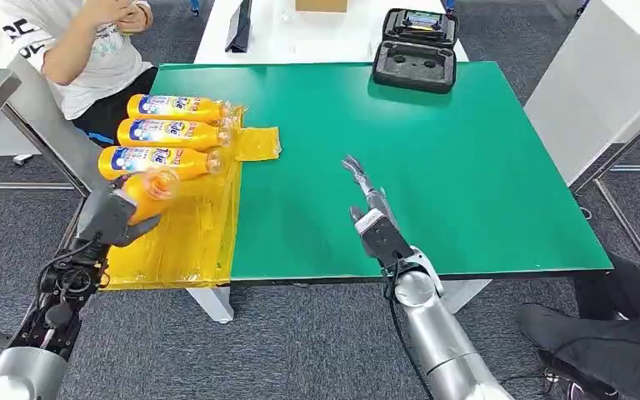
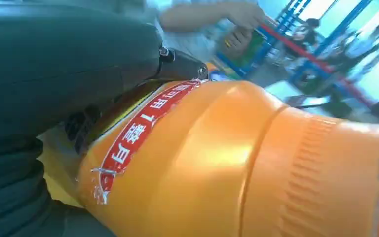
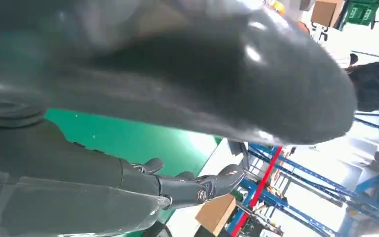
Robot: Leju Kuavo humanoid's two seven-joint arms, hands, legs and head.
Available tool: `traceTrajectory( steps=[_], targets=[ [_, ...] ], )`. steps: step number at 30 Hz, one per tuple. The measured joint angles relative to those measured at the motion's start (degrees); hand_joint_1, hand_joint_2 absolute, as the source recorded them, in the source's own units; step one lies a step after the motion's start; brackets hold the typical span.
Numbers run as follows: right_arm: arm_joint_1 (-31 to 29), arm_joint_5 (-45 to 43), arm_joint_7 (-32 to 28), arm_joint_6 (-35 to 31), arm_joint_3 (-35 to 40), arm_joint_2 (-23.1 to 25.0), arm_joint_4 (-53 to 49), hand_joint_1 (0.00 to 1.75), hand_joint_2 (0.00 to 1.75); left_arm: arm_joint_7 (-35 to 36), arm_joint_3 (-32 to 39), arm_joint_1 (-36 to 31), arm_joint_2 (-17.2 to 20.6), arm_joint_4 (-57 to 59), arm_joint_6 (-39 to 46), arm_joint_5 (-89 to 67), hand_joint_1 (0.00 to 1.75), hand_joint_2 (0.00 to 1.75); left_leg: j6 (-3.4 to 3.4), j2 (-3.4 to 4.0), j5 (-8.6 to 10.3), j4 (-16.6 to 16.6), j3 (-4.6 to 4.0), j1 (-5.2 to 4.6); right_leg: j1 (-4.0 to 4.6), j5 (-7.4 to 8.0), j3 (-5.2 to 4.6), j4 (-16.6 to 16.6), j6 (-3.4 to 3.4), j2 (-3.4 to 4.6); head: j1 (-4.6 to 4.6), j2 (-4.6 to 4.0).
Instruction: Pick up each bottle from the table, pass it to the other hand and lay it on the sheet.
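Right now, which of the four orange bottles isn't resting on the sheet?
The bottle gripped in the left hand, raised over the yellow sheet. The other three lie side by side in a row on it.

1. Head view: high, facing forward and down over the flat green table (image 1: 467, 167).
2. Left wrist view: pressed close against an orange plastic bottle (image 2: 217, 168).
3. Right wrist view: close behind the hand, sharing the green table (image 3: 118, 140) with the head view.
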Motion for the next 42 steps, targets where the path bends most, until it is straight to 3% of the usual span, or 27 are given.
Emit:
traceTrajectory(
  steps=[1, 2, 3, 6, 7, 16, 42],
  targets=[
    [0.00, 0.11, -0.02, 0.00, -0.02, 0.04, -0.09, 0.00, 0.00, 1.84, -0.76, 0.23, 0.36, 0.00, 1.24, -4.98, 1.75, 1.75, 0.00, 0.00, 0.00, 0.00, 0.00, 0.00, 0.00, 0.00, -0.01, 0.00, 0.00, 0.00, 0.00, 0.00],
    [0.03, 0.15, -0.02, -0.02, -0.11, 0.11, -0.22, 0.00, 0.00, 3.42, -1.43, 0.54, 0.83, -0.04, 1.46, -9.70, 1.64, 1.75, 0.00, 0.01, 0.00, 0.00, 0.00, 0.00, 0.00, 0.00, -0.01, 0.00, 0.00, 0.01, 0.00, 0.00],
    [0.04, 0.18, -0.02, -0.02, -0.33, 0.13, -0.31, 0.00, 0.00, 4.61, -2.05, 0.98, 1.16, -0.40, 0.44, -12.97, 1.75, 1.75, 0.00, 0.01, 0.00, 0.00, 0.00, 0.00, 0.00, 0.00, -0.02, 0.00, 0.00, 0.00, -0.02, 0.00],
    [0.05, 0.46, -0.02, -0.04, -1.18, 0.28, -0.35, 0.00, 0.00, 7.19, -3.61, 2.45, 1.84, -2.38, -4.54, -20.16, 1.75, 1.75, 0.00, -0.03, 0.00, -0.01, -0.02, 0.01, 0.01, 0.00, -0.02, 0.00, 0.00, -0.02, 0.02, 0.00],
    [0.05, 0.53, -0.02, -0.02, -1.40, 0.31, -0.33, 0.00, 1.75, 7.54, -4.13, 2.85, 2.15, -3.02, -6.79, -21.07, 1.75, 1.75, 0.00, -0.01, 0.00, -0.01, -0.03, 0.01, 0.00, 0.00, -0.02, 0.00, 0.00, -0.01, -0.02, 0.00],
    [0.19, 0.68, -0.24, 0.00, -1.95, 0.31, 1.33, 0.00, 1.75, 7.54, -9.46, 0.47, 5.36, -3.39, -16.34, -25.02, 1.75, 1.75, -0.02, -0.02, 0.01, -0.01, -0.02, 0.01, 0.00, 0.00, -0.03, 0.00, 0.00, -0.01, -0.02, 0.00],
    [-0.72, 0.66, -0.26, 0.31, -1.44, 1.53, 6.51, 0.00, 1.75, 8.26, -13.88, -3.49, 6.85, -2.51, -20.64, -26.97, 1.75, 1.75, -0.03, -0.02, 0.05, -0.01, -0.04, 0.03, 0.01, 0.00, -0.03, 0.01, -0.01, -0.01, 0.00, 0.00]
  ],
)
